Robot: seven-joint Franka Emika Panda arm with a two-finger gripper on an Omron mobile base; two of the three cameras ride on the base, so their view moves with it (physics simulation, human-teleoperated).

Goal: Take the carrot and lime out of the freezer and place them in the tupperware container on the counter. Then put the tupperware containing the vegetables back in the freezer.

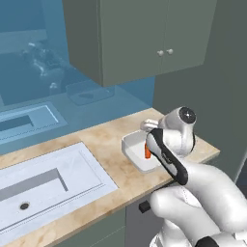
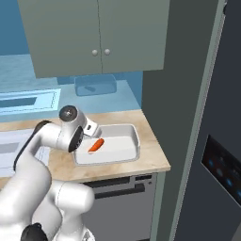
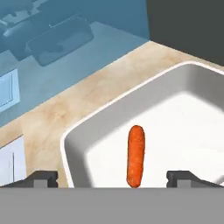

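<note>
While the gripper (image 3: 112, 179) hangs wide open and empty, the carrot (image 3: 136, 155) lies in the tupperware container (image 3: 78, 135) directly below, its long axis crossing the finger line.

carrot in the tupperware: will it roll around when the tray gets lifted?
Probably somewhat. The carrot looks smooth, rounded and stiff, lying loose on the flat floor of the tupperware container. The raised rim should keep it inside. The open gripper isn't restraining it.

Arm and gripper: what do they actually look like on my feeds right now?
The arm has glossy white rounded shells, dark joint bands and a round grey cap on the wrist. The gripper ends in two small dark, blocky fingertips. No cables are visible.
</note>
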